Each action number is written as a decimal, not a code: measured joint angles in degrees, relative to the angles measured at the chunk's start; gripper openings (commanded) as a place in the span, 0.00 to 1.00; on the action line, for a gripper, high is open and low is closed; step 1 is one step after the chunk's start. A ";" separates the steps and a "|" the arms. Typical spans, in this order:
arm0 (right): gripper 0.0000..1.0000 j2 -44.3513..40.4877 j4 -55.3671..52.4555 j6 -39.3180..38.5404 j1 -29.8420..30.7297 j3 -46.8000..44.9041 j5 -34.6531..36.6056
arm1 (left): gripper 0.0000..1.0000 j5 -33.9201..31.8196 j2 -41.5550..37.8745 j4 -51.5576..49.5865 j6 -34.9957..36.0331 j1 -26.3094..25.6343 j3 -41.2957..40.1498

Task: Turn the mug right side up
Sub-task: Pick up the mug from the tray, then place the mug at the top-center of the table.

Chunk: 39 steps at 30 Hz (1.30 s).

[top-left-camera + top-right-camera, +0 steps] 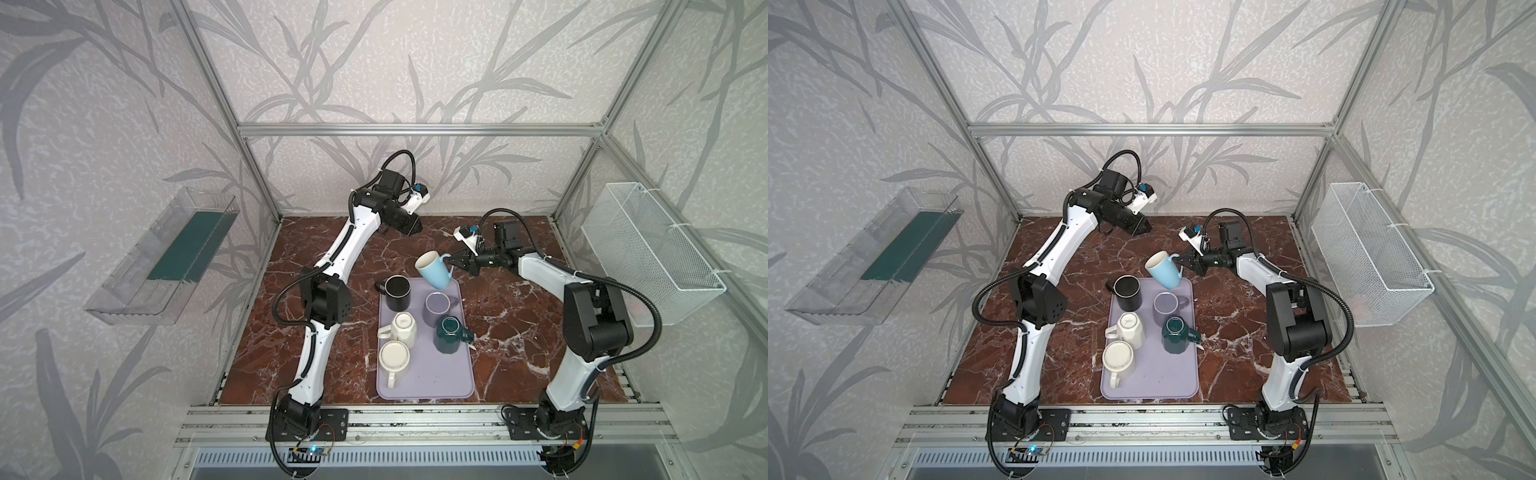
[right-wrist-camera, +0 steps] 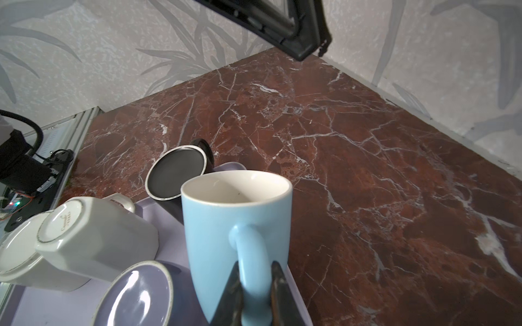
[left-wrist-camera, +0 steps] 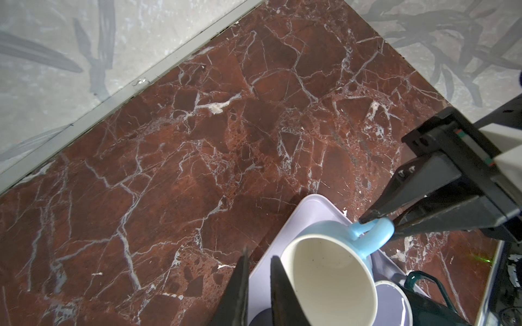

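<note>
The light blue mug [image 1: 434, 270] [image 1: 1163, 270] hangs tilted above the far right corner of the lilac tray [image 1: 436, 374] [image 1: 1163, 374]. Its cream inside faces up and to the left. My right gripper [image 1: 454, 261] [image 1: 1182, 261] [image 2: 254, 268] is shut on the mug's handle [image 2: 250, 248], one finger on each side. The left wrist view shows the mug [image 3: 333, 282] and that same grip [image 3: 380, 223]. My left gripper [image 1: 417, 226] [image 1: 1147, 226] [image 3: 260, 254] hovers up near the back wall, apart from the mug. A narrow gap shows between its fingers, with nothing in it.
On the tray stand a black mug [image 1: 397, 293], a purple mug [image 1: 438, 307], a white mug [image 1: 403, 328], a cream mug [image 1: 394, 357] and a dark green mug [image 1: 449, 334]. A wire basket [image 1: 648, 249] hangs on the right wall, a clear bin [image 1: 166, 257] on the left.
</note>
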 measured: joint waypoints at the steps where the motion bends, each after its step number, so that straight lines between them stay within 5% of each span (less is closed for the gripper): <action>1: 0.00 0.00 1.05 0.85 0.00 -0.11 0.70 | 0.16 -0.74 0.00 0.15 -0.35 0.00 0.00; 7: 0.00 0.00 10.80 8.04 0.22 -3.30 8.46 | 0.15 -6.10 -0.46 1.20 -2.91 0.00 -1.14; 16: 0.00 0.00 24.50 17.20 3.04 -10.82 29.92 | 0.13 -14.45 -7.93 4.07 -9.70 0.00 -10.99; 27: 0.00 1.53 41.92 21.84 7.76 -16.28 54.01 | 0.13 -17.62 -30.69 18.32 -17.92 -0.09 -41.86; 39: 0.00 8.68 59.47 25.88 7.72 -20.09 65.26 | 0.13 -18.78 -44.81 26.43 -23.28 -0.63 -59.87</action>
